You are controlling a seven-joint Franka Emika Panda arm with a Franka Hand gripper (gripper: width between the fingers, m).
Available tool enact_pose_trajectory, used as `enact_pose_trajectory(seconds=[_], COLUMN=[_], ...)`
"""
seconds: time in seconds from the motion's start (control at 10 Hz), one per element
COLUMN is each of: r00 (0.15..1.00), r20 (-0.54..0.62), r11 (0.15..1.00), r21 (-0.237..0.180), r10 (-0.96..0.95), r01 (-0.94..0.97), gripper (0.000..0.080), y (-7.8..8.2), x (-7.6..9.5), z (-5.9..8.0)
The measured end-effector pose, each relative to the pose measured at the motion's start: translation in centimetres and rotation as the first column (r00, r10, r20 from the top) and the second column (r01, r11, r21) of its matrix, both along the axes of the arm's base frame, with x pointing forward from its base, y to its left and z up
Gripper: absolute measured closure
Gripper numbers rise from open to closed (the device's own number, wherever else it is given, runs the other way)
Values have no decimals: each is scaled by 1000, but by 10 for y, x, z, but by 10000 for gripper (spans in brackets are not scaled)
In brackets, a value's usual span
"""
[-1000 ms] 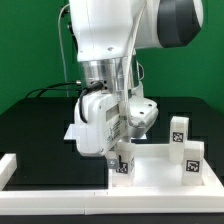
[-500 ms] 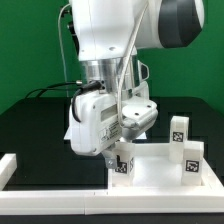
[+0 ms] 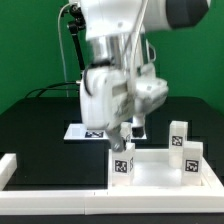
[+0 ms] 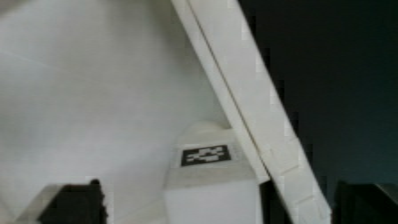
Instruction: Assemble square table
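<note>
The square table top point(image 3: 165, 172) is seen lying flat at the front of the black table, toward the exterior view's right; four tagged leg blocks are stood upright on it, one point(image 3: 122, 162) at its near corner, directly below the gripper point(image 3: 120, 139); the jaws are spread wide above that block and nothing is held. If unseated, this leg could be toppled by a brush from a finger; the parts appear smooth, hard white plastic, blocky and square-edged.

Some things hide or get cut off

The big robot arm point(image 3: 115, 70) covers most of the marker board point(image 3: 82, 131). The square table point(image 3: 160, 172) runs off the exterior view's right edge. The wrist view is blurry; its tag point(image 4: 208, 155) cannot be read.
</note>
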State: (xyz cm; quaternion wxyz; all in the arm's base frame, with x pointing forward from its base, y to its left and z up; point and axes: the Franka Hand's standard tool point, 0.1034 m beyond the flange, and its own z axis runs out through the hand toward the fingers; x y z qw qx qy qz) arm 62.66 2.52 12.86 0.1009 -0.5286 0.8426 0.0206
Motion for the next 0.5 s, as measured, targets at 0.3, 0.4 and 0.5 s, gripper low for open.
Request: enact_pose_trajectory(seconds=[0.3, 0.4, 0.5], r00=[1000, 1000, 1000], r20=[2, 2, 2], r11=[1000, 1000, 1000], r21=[-1, -2, -2], r10=[3, 3, 3], r01=[-3, -3, -3], gripper=[150, 150, 150], y=[1, 1, 1], x=[0, 0, 0], z=[0, 0, -1])
